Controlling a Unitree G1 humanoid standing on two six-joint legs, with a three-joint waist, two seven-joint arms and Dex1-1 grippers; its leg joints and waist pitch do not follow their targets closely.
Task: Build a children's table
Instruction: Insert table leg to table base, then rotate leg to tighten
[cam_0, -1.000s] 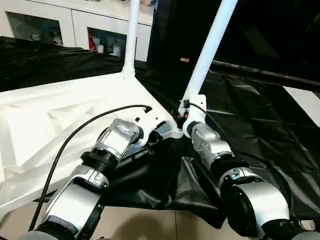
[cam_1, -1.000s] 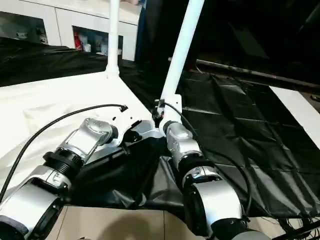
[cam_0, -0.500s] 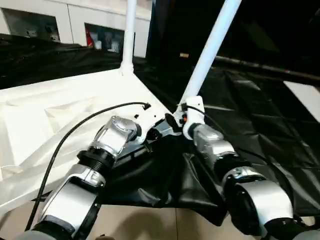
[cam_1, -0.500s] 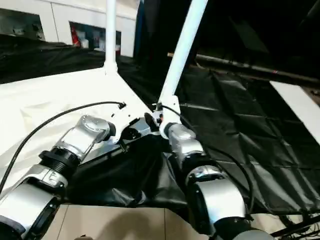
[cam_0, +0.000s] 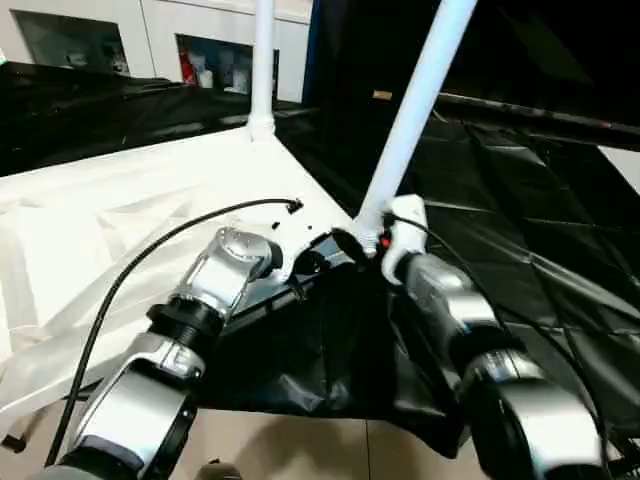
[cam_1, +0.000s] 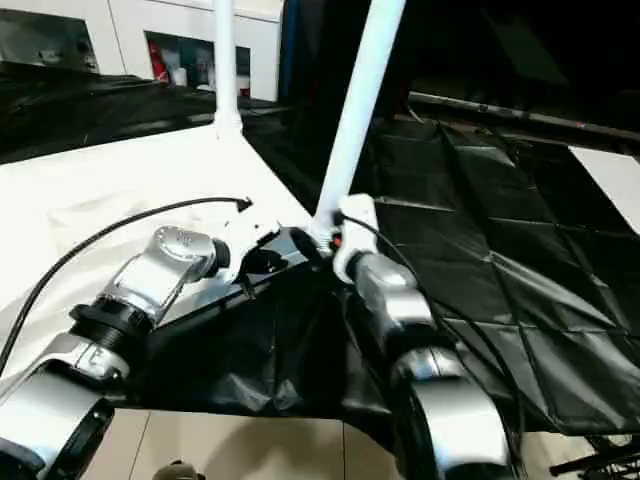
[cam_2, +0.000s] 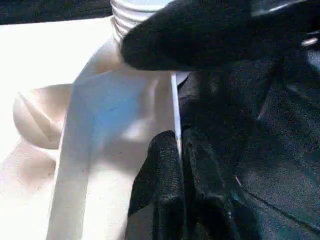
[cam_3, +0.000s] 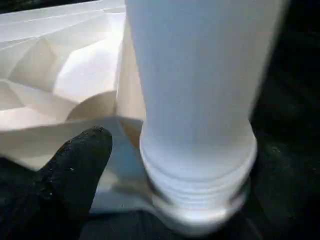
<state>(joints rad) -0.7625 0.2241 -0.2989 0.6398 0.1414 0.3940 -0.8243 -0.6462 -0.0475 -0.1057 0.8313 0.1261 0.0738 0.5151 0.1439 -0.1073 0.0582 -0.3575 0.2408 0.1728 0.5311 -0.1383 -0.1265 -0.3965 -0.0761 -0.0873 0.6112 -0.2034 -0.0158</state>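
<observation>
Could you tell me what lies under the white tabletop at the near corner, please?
Black cloth lies under the tabletop and hangs over the edge. What the cloth covers is hidden.

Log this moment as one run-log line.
stage: near leg stands in tabletop corner socket | left gripper: jaws shut on tabletop edge | right gripper: at leg base | far leg: upright

silver forearms | blk cable | blk fingers
</observation>
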